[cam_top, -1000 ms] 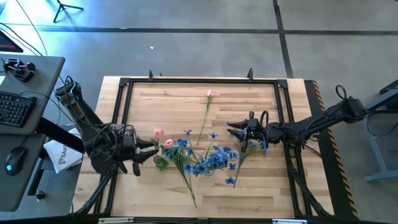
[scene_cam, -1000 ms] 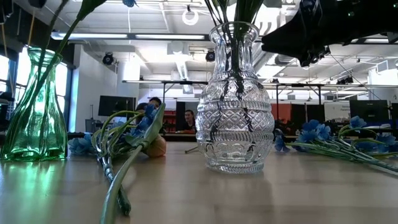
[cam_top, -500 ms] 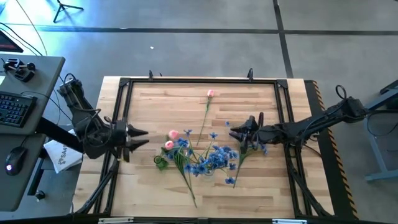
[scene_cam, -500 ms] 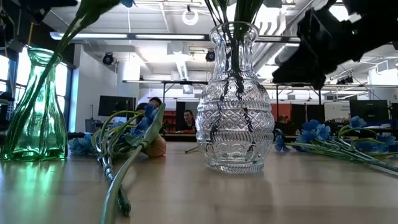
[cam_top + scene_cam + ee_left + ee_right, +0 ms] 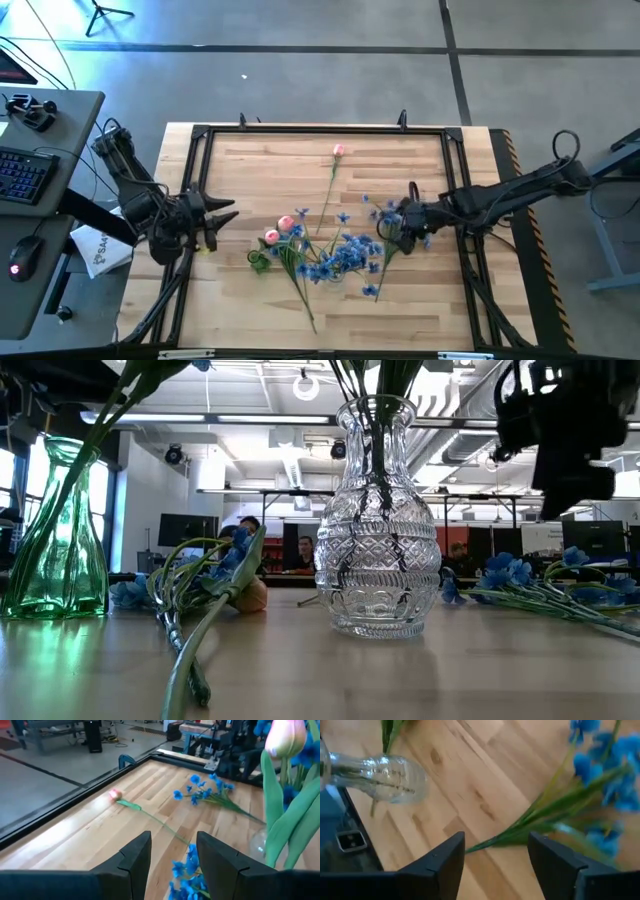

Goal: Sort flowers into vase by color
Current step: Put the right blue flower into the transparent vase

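Observation:
Pink buds (image 5: 278, 228) stand in the green vase (image 5: 55, 530), and one bud (image 5: 285, 737) looms close in the left wrist view. Blue blossoms (image 5: 338, 255) fill the clear cut-glass vase (image 5: 380, 520). One pink flower (image 5: 338, 150) lies flat on the far part of the table. A blue spray (image 5: 398, 228) lies flat near the right side. My right gripper (image 5: 497, 855) is open and points down over this spray's green stems (image 5: 520, 830) without touching them. My left gripper (image 5: 172, 855) is open near the table's left edge, clear of the pink buds.
Another stem (image 5: 195, 650) lies on the table in front of the vases. A black frame (image 5: 195, 135) runs round the tabletop. A desk with a keyboard (image 5: 20, 170) stands beyond the left edge. People sit in the room far behind the table (image 5: 300, 550).
My left gripper has drawn back from the pink buds toward the table's left edge, and one bud has shifted right and now stands with the other. My right gripper has tipped from level to pointing down and has dropped over the blue spray.

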